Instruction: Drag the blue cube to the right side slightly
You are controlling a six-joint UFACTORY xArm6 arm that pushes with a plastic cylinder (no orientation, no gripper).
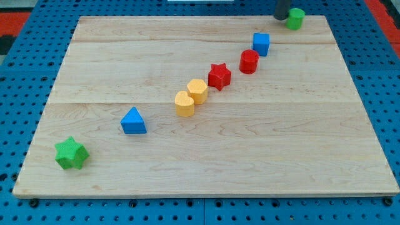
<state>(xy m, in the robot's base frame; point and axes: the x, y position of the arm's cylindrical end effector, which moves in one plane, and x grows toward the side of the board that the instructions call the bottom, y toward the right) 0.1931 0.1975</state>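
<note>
The blue cube sits on the wooden board toward the view's top right. A red cylinder lies just below and left of it, nearly touching. My tip shows as a dark rod end at the view's top edge, above and right of the blue cube and apart from it. It stands right beside a green block, on that block's left.
A diagonal row runs down to the left: a red star, a yellow hexagonal block, a yellow heart-shaped block, a blue triangle and a green star. Blue pegboard surrounds the board.
</note>
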